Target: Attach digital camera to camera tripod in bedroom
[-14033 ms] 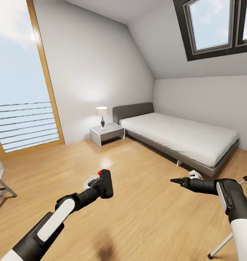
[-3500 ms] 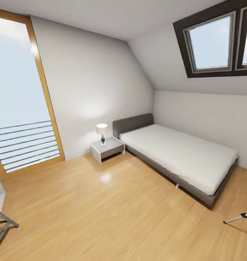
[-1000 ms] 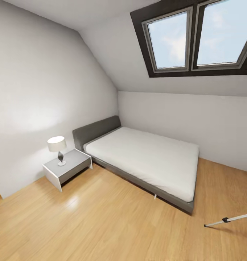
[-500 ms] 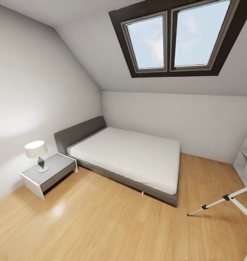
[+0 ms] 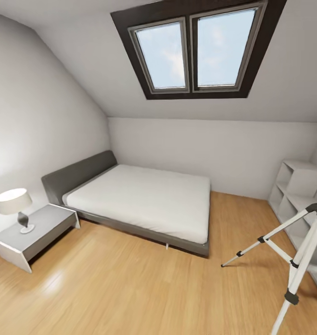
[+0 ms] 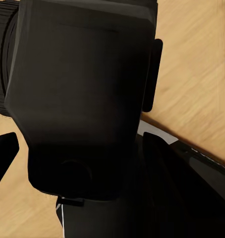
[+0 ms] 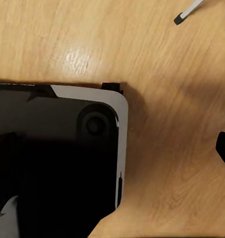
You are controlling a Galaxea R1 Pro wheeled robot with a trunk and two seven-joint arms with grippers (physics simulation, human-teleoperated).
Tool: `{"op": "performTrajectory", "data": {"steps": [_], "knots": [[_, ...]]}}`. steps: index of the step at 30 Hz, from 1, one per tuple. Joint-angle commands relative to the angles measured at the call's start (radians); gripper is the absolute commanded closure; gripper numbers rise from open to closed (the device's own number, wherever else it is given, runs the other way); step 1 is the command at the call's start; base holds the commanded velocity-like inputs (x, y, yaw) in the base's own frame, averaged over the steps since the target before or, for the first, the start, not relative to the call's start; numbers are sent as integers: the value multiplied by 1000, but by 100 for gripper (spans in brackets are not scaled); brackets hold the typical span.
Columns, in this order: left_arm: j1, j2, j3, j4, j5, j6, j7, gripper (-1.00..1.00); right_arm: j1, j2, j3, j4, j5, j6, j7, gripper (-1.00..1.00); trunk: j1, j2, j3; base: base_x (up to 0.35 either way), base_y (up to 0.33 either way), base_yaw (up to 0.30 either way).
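In the head view, the bedroom has white sloped walls, a dark-framed skylight (image 5: 193,49) with 2 panes, and a light wood floor (image 5: 130,284). A grey-framed bed with a white mattress (image 5: 139,197) stands against the far wall. Left of it sits a low grey bedside table (image 5: 37,235) bearing a small white-shaded lamp (image 5: 14,207). A white open shelf unit (image 5: 300,186) stands at the far right. The tall camera tripod with silver telescopic legs and black joints (image 5: 295,253) stands on the floor at the near right, in front of the shelf unit, its head cut off by the frame edge.

In the left wrist view, the small boxy black digital camera (image 6: 83,94) sits very close to the lens, above the wood floor. A black fingertip (image 6: 3,151) shows beside it; whether the left gripper's fingers clamp the camera cannot be told.

In the right wrist view, the robot's black base with a pale rim (image 7: 58,158) lies over the floor. A black tripod foot (image 7: 180,19) rests on the floor well apart from it. A dark finger edge (image 7: 224,148) shows; the fingers' spread cannot be told.
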Motion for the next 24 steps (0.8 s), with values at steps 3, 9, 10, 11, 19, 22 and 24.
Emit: {"op": "performTrajectory", "data": {"steps": [3, 9, 10, 11, 19, 22, 24], "knots": [[0, 0, -9, 0, 6, -2, 1, 100, -1, 0, -8, 3, 9, -5, 1, -100, 0, -1, 0, 0, 0, -294], [0, 0, -9, 0, 6, -2, 1, 100, -1, 1, -8, 3, 10, -5, 1, -100, 0, -1, 0, 0, 0, -294], [0, 0, -9, 0, 6, -2, 1, 100, -1, 1, -8, 3, 10, -5, 1, -100, 0, -1, 0, 0, 0, -294], [0, 0, -9, 0, 6, -2, 1, 100, -1, 1, -8, 3, 10, -5, 1, -100, 0, -1, 0, 0, 0, -294], [0, -1, -10, 0, 4, -3, 1, 100, -1, 1, -8, 3, 10, -6, 1, -100, 0, -1, 0, 0, 0, -294], [0, -2, -10, 0, 4, -3, 1, 100, -1, 1, -8, 3, 10, -6, 1, -100, 0, -1, 0, 0, 0, -294], [0, -3, -10, 0, 3, -3, 1, 100, -1, 1, -8, 3, 10, -6, 1, -100, 0, -1, 0, 0, 0, -294]]}}
